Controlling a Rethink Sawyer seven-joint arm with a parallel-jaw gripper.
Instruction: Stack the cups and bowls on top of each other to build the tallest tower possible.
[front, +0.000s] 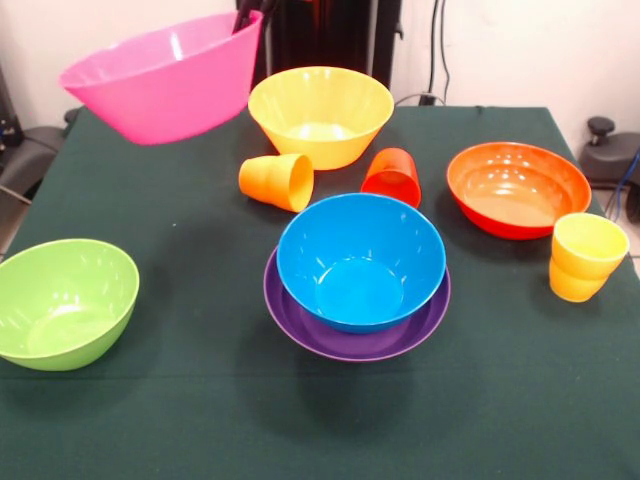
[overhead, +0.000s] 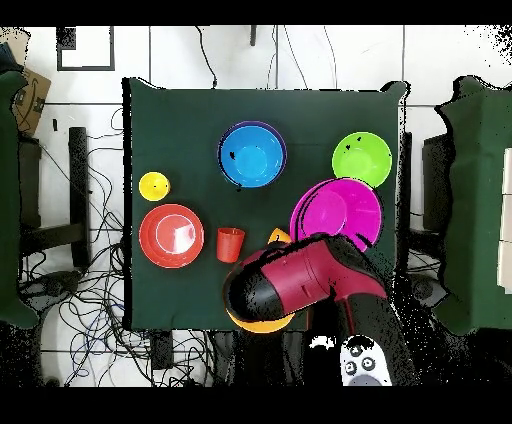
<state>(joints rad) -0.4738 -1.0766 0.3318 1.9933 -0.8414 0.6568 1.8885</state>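
Observation:
My gripper (front: 247, 16) is shut on the far rim of the large pink bowl (front: 165, 78) and holds it tilted above the table's far left. In the overhead view my arm (overhead: 300, 278) hides the gripper, with the pink bowl (overhead: 340, 210) beside it. The blue bowl (front: 360, 258) sits inside the purple bowl (front: 300, 322) at the centre. The yellow bowl (front: 320, 112) stands at the back. The ribbed orange cup (front: 277, 180) lies on its side. The red-orange cup (front: 392, 177) is tipped over. The yellow cup (front: 586, 256) stands at the right. The small magenta-red bowl is out of view.
The orange-red bowl (front: 517, 188) stands at the right, behind the yellow cup. The green bowl (front: 62, 300) stands at the near left. In the overhead view, chairs and cables surround the green table (overhead: 180, 120).

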